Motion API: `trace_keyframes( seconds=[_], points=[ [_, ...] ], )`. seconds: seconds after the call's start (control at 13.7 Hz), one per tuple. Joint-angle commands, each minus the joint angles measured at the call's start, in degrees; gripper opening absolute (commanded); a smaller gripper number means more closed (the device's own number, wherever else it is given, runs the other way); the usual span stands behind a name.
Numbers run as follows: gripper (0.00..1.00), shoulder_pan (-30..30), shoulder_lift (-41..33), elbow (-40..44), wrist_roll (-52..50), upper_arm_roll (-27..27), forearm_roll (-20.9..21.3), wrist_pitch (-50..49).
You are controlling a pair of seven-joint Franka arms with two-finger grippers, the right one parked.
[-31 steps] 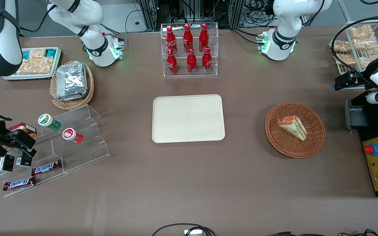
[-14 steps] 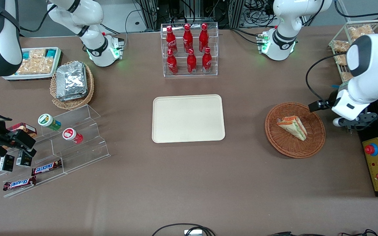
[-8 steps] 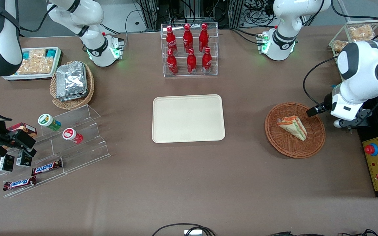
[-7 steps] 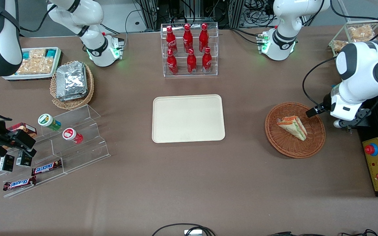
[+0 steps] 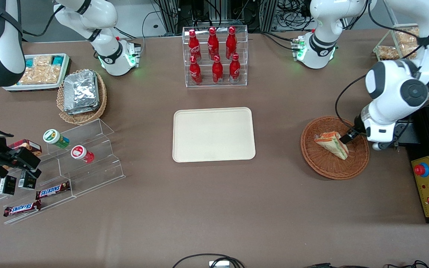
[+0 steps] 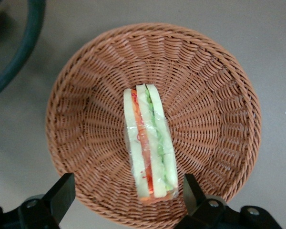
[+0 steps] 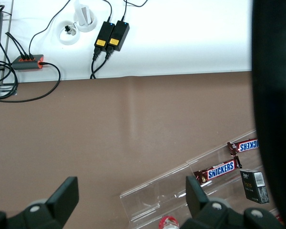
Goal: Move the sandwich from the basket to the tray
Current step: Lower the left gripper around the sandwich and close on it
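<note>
Toward the parked arm's end of the bench (image 5: 214, 208), near the edge farthest from the front camera, a tan wicker basket of foil packets (image 5: 82, 96) sits beside a white tray of snacks (image 5: 39, 72); nearer the camera a clear stepped stand (image 5: 84, 163) carries two small jars and Snickers bars. At mid-bench the cream tray (image 5: 213, 134) lies bare, with a clear rack of red bottles (image 5: 215, 56) farther from the camera. Toward the working arm's end, the reddish-brown basket (image 5: 324, 167) holds the sandwich (image 5: 331, 144), which lies in its middle, filling layers showing. The hand (image 6: 126, 193) hovers above the basket with its fingers (image 6: 62, 193) spread wide apart, either side of one end of the sandwich, not touching it.
</note>
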Motion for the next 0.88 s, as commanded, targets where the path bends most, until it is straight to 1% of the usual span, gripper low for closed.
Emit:
trace_keyframes(
  seconds=[0.0,0.15,0.29,0.51,0.8],
  points=[
    [1.00,-1.36,1.57,-1.06,-4.69,0.04,0.28,3.43],
    [1.00,-1.36,2.28,-1.76,-6.10,0.04,0.28,4.57],
    [1.00,-1.36,2.72,-3.34,-7.76,0.04,0.28,7.99],
    [1.00,-1.80,5.17,-3.78,-10.84,0.04,0.28,11.33],
    [1.00,-2.16,7.20,-4.66,-12.26,0.04,0.28,14.68]
  ],
)
